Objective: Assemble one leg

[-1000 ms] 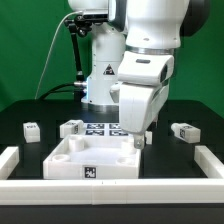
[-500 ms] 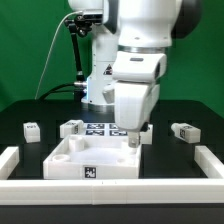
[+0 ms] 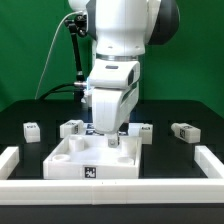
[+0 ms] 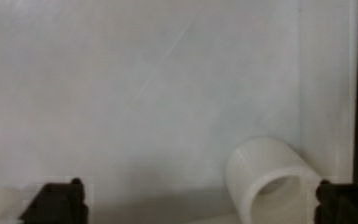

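In the exterior view you see your big white arm (image 3: 115,60), smooth and shiny, with round corners. Its gripper (image 3: 110,140) hangs low over the back part of the white tray (image 3: 60,160). The tray is a boxy plastic part with raised walls and a black-and-white square tag on its front.

Four small pieces sit in a row on the black table (image 3: 170,150), behind the tray. They are the far left leg (image 3: 31,129), the second leg (image 3: 72,127), the third leg (image 3: 145,129) and the far right leg (image 3: 184,131). Each one is a chunky white block with square tags on it. The far right leg lies flat and looks longer from side to side. The others are too small for you to tell which way they point.

Half a second ago the arm was more toward the exterior view's right, and the gripper was just beside the third leg. Now the arm has slid toward the exterior view's left, and the third leg stands clear of it. None of the legs has moved.

In the wrist view a smooth white surface (image 4: 158,80) fills the picture. Two black fingertips (image 4: 57,200) sit far apart, so the gripper is spread wide and pinches nothing. Between them, closer to one, lies a round white shape (image 4: 274,180) like a short tube, and you cannot tell what it is
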